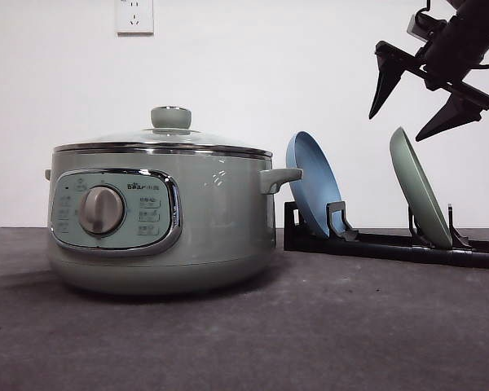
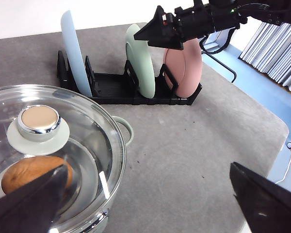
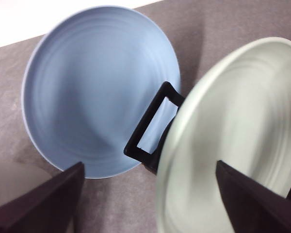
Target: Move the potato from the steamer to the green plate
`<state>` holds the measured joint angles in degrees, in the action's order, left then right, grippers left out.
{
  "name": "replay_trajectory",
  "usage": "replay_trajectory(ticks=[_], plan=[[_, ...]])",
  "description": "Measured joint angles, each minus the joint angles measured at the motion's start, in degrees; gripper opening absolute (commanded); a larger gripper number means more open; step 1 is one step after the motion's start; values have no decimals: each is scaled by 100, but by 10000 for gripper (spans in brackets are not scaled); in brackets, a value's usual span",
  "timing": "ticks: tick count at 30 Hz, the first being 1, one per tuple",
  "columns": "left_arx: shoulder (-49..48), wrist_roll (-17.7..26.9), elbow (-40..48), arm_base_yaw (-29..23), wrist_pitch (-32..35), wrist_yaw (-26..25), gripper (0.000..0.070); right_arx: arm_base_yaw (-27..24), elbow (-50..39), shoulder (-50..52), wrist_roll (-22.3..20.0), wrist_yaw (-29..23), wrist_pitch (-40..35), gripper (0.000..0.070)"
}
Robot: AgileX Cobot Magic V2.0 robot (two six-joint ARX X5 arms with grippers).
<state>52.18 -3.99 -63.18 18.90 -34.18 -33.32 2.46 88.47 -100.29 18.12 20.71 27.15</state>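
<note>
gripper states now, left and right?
Left gripper: open, empty, above the steamer.
Right gripper: open, empty, above the green plate.

Right end effector [image 1: 430,99] raised high above counter, toward far right corner. Fingers [image 1: 385,81] spread wide, tips aimed down, nothing between them. Arm descends from upper right, wrist tilted. Left end effector [image 2: 150,206] also spread wide, dark fingers [image 2: 266,201] well apart, empty, held above counter, pointing down toward left side.
</note>
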Motion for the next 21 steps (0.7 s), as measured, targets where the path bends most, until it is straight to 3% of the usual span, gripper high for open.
replay_trajectory(ticks=[4, 7, 11, 17, 21], plan=[[0, -47, 0, 0, -16, 0, 700, -2, 0, -17, 14, 0, -27, 430], [0, -75, 0, 0, -19, 0, 700, -2, 0, -73, 18, 0, -65, 315], [0, -111, 0, 0, -24, 0, 700, -2, 0, -143, 17, 0, -63, 288], [0, -124, 0, 0, -28, 0, 700, -2, 0, -155, 17, -6, -63, 158], [0, -126, 0, 0, -30, 0, 700, -3, 0, -155, 19, -129, -63, 11]])
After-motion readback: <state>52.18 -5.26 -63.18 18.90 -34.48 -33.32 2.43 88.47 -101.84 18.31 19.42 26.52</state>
